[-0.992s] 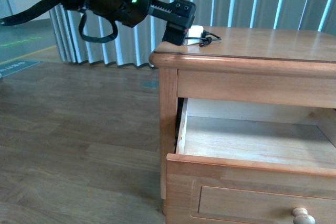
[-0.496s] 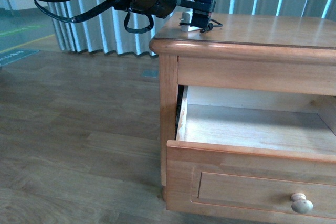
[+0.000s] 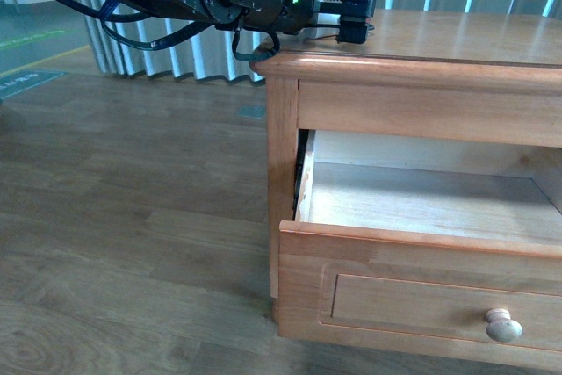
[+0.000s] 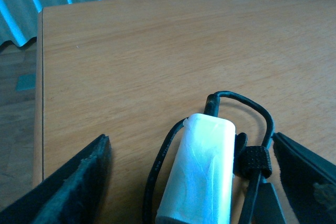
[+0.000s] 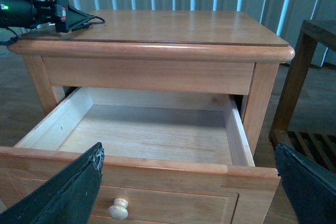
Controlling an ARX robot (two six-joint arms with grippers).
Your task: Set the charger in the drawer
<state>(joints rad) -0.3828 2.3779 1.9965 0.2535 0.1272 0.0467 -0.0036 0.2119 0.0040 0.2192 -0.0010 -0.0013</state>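
The charger (image 4: 199, 174), a white block with a black cable (image 4: 247, 103) looped at one end, lies on the cabinet top. My left gripper (image 4: 190, 142) is open and low over that top, one finger on each side of the charger. In the front view this gripper (image 3: 356, 15) hides the charger. The drawer (image 3: 395, 239) is pulled out, honey wood with a round knob (image 3: 503, 326) and a pale bare inside. My right gripper (image 5: 188, 153) hangs open above the drawer's front rim (image 5: 157, 166), holding nothing.
The cabinet top (image 3: 457, 37) is broad flat wood with a rounded edge. Wooden floor (image 3: 132, 217) spreads to the left of the cabinet, with vertical blinds behind. A darker wooden stand (image 5: 310, 77) is close beside the cabinet's other side.
My left arm has reached further over the cabinet top, and its gripper now straddles the charger and hides it in the front view. The drawer stays open.
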